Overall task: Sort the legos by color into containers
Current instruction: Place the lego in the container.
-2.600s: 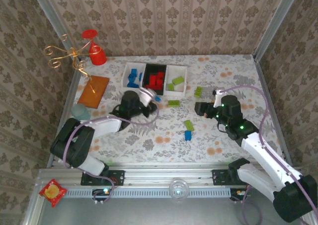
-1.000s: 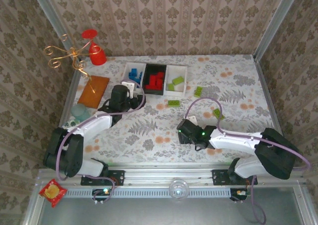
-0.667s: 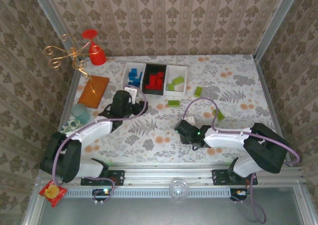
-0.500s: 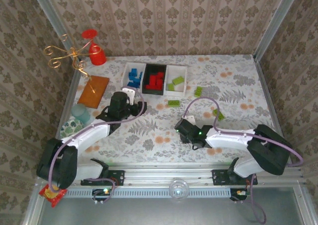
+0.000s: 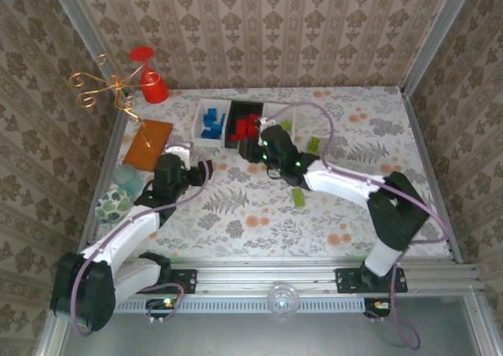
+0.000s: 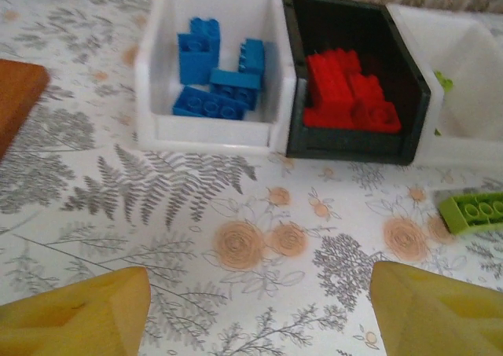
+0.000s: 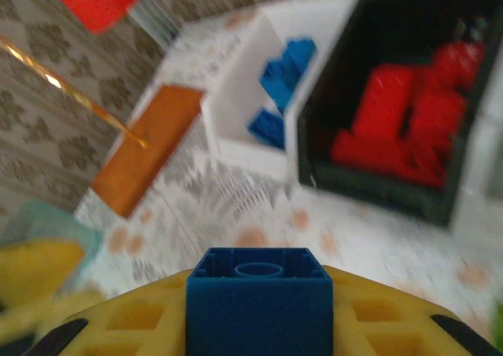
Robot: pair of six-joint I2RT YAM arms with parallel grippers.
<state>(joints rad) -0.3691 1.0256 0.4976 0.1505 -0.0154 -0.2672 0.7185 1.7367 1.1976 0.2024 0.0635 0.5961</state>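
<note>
Your right gripper (image 5: 255,141) grips a blue brick (image 7: 258,307) over the floral table (image 5: 357,132); your left gripper (image 6: 255,309) gapes, wallpaper walls (image 5: 275,26) all round.

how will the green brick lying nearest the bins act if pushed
The green brick looks like hard moulded plastic, so probably stiff. Lying flat and low on the table, it would likely slide, not roll or tip.

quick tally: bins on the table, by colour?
White bins: 2 (left bin, right bin)
Black bins: 1 (middle bin)
Total: 3 bins
</note>
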